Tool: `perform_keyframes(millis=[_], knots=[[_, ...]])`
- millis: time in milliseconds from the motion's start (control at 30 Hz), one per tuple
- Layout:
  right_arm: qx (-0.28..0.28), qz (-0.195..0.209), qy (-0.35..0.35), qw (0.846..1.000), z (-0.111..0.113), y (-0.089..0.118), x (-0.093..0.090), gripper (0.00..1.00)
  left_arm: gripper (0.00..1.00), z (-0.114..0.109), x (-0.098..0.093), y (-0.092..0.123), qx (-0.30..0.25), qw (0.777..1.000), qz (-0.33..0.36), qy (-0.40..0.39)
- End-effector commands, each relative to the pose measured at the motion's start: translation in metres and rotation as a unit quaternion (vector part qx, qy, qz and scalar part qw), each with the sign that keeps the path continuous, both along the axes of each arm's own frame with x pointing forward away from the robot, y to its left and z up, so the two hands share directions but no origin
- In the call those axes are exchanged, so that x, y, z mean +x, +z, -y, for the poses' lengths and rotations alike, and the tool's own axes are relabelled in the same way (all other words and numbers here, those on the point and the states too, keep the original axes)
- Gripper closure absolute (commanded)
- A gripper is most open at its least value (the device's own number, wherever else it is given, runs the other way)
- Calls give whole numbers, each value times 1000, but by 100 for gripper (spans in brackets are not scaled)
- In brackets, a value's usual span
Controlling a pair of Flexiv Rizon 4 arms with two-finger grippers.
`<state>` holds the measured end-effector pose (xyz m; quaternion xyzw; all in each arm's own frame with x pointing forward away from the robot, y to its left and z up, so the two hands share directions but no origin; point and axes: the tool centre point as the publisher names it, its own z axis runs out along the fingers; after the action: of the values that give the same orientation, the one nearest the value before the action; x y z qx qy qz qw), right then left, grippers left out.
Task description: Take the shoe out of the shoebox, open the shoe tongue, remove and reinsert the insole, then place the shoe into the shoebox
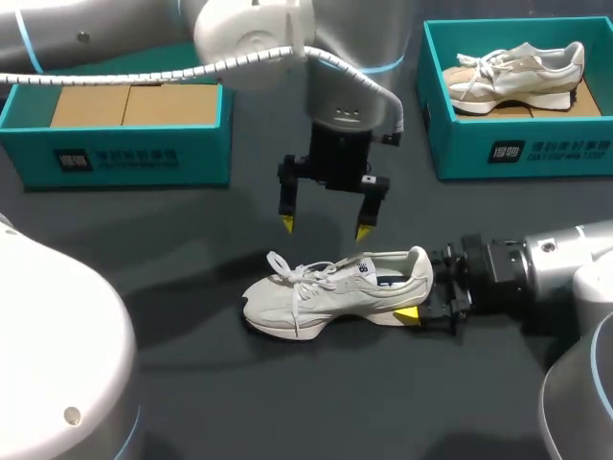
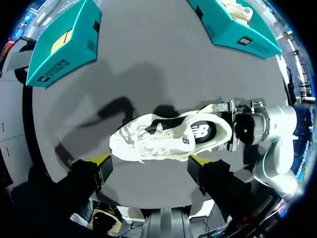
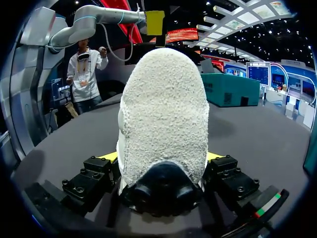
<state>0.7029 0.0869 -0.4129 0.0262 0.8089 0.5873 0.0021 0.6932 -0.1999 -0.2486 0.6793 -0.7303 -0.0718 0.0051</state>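
Observation:
A pale grey-white sneaker [image 1: 326, 292] stands upright on the dark table, toe to the left, laces loose. My right gripper [image 1: 421, 287] comes in from the right, level with the table, and is shut on the shoe's heel; the right wrist view shows the fuzzy heel [image 3: 163, 114] filling the gap between both yellow-tipped fingers [image 3: 106, 156]. My left gripper [image 1: 326, 228] hangs open above the shoe's middle, pointing down and not touching it. In the left wrist view the shoe [image 2: 168, 136] lies ahead of that gripper [image 2: 149, 161], with the right gripper [image 2: 225, 126] at the heel.
A teal shoebox [image 1: 522, 153] at the back right holds a second pale sneaker [image 1: 517, 67]. Another teal box [image 1: 124, 153] with a cardboard insert stands at the back left. Bare dark tabletop lies in front of the shoe.

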Motion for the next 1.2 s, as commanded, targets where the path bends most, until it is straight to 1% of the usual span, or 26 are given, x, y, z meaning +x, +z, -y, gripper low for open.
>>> perform_keyframes(millis=[33,133,267,567,767,1033,1200], knots=[[-2,0,-1,1000,1,-1,1,100,0,26,0,-15,29,999,-26,29],[-2,0,-1,1000,1,-1,1,100,0,34,-2,-24,39,998,-30,48],[-2,0,-1,1000,1,-1,1,100,0,40,0,-37,56,995,-52,71],[-2,0,-1,1000,1,-1,1,100,0,49,-5,-52,87,989,-73,94],[-2,0,-1,1000,1,-1,1,100,0,50,-6,-64,106,986,-75,100],[-2,0,-1,1000,1,-1,1,100,0,48,-6,-83,146,981,-79,101],[-2,0,-1,1000,1,-1,1,100,0,46,-7,-87,165,979,-81,92]])
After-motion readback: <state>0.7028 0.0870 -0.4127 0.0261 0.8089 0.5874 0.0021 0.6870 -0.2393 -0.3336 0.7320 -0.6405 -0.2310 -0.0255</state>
